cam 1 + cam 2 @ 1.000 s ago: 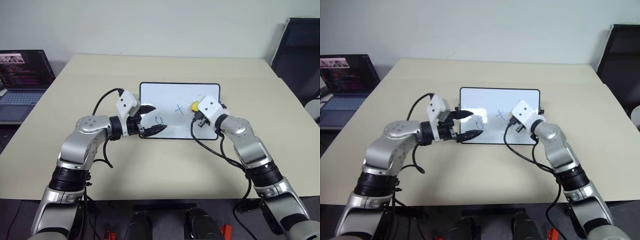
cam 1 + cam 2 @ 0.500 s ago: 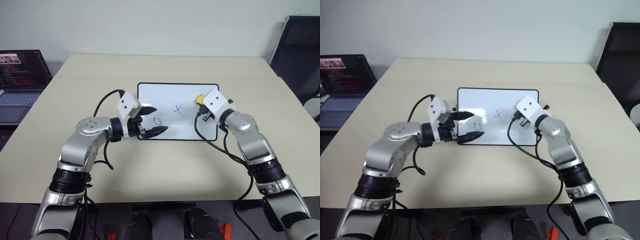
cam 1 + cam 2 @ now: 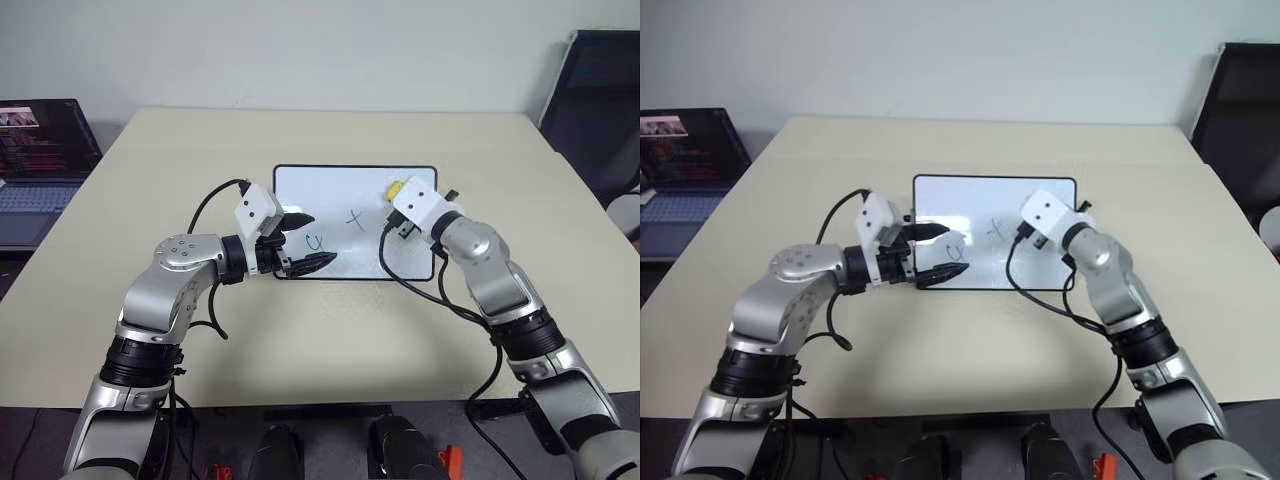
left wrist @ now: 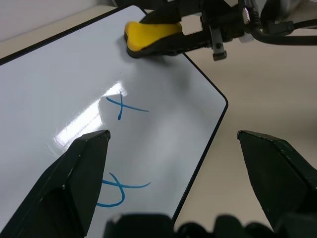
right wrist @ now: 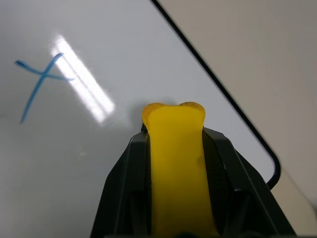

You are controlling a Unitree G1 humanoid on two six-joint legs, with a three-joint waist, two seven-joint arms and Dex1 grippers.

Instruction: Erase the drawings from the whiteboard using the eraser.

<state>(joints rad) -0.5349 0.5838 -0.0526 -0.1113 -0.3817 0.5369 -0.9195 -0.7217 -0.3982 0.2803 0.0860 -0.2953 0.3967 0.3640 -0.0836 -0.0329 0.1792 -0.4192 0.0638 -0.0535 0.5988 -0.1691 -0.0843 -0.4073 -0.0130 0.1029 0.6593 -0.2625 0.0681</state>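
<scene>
The whiteboard [image 3: 335, 190] lies flat in the middle of the table. Two blue drawings show on it: a cross [image 3: 354, 217] near its middle and a loop [image 3: 316, 241] near its near left edge. My right gripper [image 3: 398, 192] is shut on the yellow eraser [image 3: 394, 186], which rests against the board near its far right corner. The right wrist view has the eraser [image 5: 176, 163] pinched between both fingers, with the cross [image 5: 42, 79] off to one side. My left gripper [image 3: 312, 239] hangs open over the board's near left part, by the loop, with nothing between its fingers [image 4: 79, 173].
An open laptop [image 3: 45, 150] sits on a side desk at the far left. A black chair [image 3: 600, 100] stands past the table's right far corner. Bare beige tabletop [image 3: 330, 340] surrounds the board on all sides.
My right gripper has carried the eraser over the board from right of the cross toward the far right corner. The left gripper has stayed where it was, open.
</scene>
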